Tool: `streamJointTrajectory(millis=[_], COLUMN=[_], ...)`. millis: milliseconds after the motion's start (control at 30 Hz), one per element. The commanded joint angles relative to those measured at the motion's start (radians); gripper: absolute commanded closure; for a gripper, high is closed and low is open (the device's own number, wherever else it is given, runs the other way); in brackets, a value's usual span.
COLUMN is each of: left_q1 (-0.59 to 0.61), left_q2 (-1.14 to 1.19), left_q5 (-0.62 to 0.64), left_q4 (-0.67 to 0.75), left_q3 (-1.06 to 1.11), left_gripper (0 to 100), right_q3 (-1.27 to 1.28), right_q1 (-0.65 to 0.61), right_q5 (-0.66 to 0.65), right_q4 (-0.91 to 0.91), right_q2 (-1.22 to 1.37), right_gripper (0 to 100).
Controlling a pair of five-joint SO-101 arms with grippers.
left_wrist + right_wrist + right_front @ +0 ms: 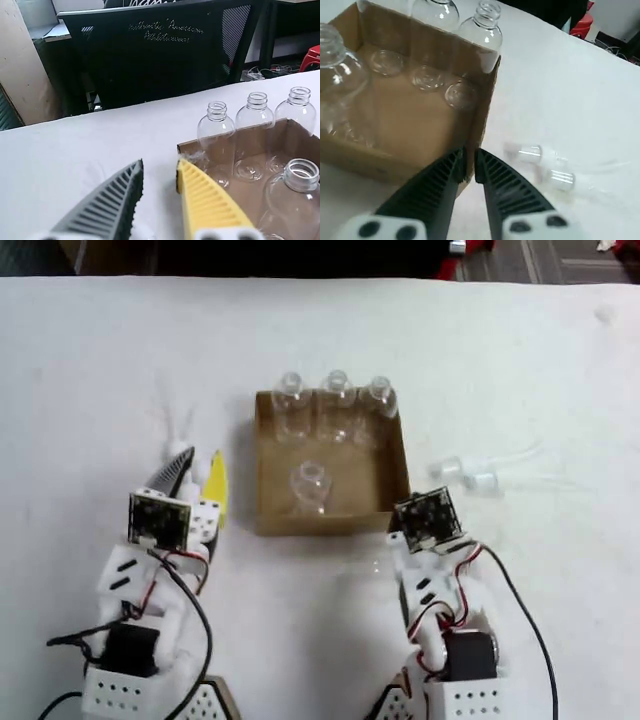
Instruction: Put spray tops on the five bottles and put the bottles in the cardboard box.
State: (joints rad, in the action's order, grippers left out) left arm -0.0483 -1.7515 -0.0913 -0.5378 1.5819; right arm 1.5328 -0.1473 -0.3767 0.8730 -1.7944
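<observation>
The cardboard box (pixel 268 462) sits mid-table and holds several clear, uncapped bottles: three along its far wall (pixel 335 390) and one nearer the front (pixel 309 483). Two clear spray tops (pixel 465 474) lie on the table to the right of the box. My left gripper (pixel 195 468) is open just left of the box, with nothing between its grey finger (pixel 112 202) and yellow finger (pixel 207 205). My right gripper (pixel 470 156) is at the box's front right corner, with its black fingers (pixel 437 185) slightly open astride the box's right wall (pixel 485 95).
A faint clear piece (pixel 178 425) lies on the white cloth just beyond the left gripper. White tabletop spreads to the left, right and front of the box. A dark chair (pixel 165 45) stands past the far table edge.
</observation>
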Motion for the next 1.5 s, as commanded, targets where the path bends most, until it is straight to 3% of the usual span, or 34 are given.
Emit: streamJointTrajectory(millis=[0, 133, 467, 800, 933, 1133, 1300, 1467], left_q1=[-0.004, 0.03, 0.053, 0.051, 0.053, 0.094, 0.145, 0.148], left_q2=[-0.012, -0.01, -0.012, -0.012, -0.012, -0.012, -0.007, -0.007], left_q5=[0.003, 0.003, 0.003, 0.003, 0.003, 0.002, 0.008, 0.005], left_q4=[0.055, 0.207, 0.219, 0.221, 0.216, 0.222, 0.256, 0.262], left_q3=[0.023, 0.115, 0.114, 0.114, 0.114, 0.114, 0.114, 0.114], left_gripper=[90, 90, 90, 90, 90, 90, 90, 90], right_q3=[-0.126, -0.219, -0.292, -0.694, -0.726, -0.7, -0.64, -0.592], right_q1=[-0.048, -0.127, -0.277, -0.421, -0.458, -0.456, -0.464, -0.467], right_q5=[-0.098, -0.193, -0.404, -0.551, -0.655, -0.807, -0.833, -0.835], right_q4=[0.105, 0.193, 0.364, 0.582, 0.591, 0.599, 0.587, 0.479], right_q2=[-0.005, -0.004, 0.021, 0.7, 0.883, 0.921, 0.923, 0.963], right_gripper=[98.1, 98.1, 98.1, 98.1, 98.1, 95.4, 78.1, 80.5])
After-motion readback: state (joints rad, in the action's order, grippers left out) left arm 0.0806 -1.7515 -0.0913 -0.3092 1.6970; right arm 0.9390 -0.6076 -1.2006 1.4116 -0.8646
